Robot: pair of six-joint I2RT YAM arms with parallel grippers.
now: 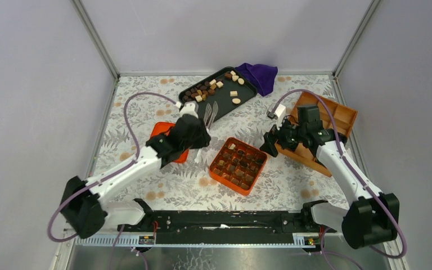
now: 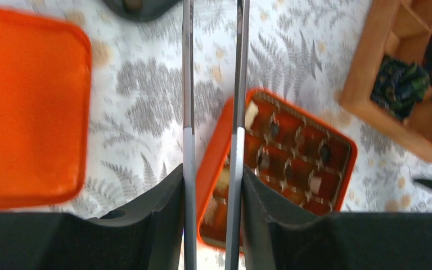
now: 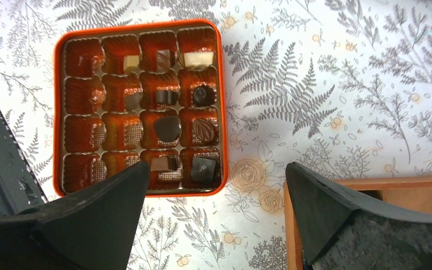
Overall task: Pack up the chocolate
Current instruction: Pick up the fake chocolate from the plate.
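Loose chocolate [image 1: 214, 85] pieces, dark, brown and cream, lie on a black tray [image 1: 247, 97] at the back. More chocolate [image 3: 167, 128] fills several cells of the orange box [image 1: 216, 171], whose front row looks bare. My left gripper [image 1: 198, 128] [image 2: 212, 174] is partly open around metal tongs [image 1: 211, 112] [image 2: 188, 84]. Their blades point toward the tray, slightly apart, with nothing between them. The right gripper [image 1: 271, 142] [image 3: 216, 163] hovers open and empty just right of the box.
An orange lid [image 1: 160, 128] [image 2: 28, 107] lies under the left arm. A wooden divided box [image 1: 332, 115] [image 2: 371, 67] holding dark green crinkled rolls [image 2: 399, 84] stands at the right, close to the right gripper. A purple cloth [image 1: 259, 76] lies behind the tray.
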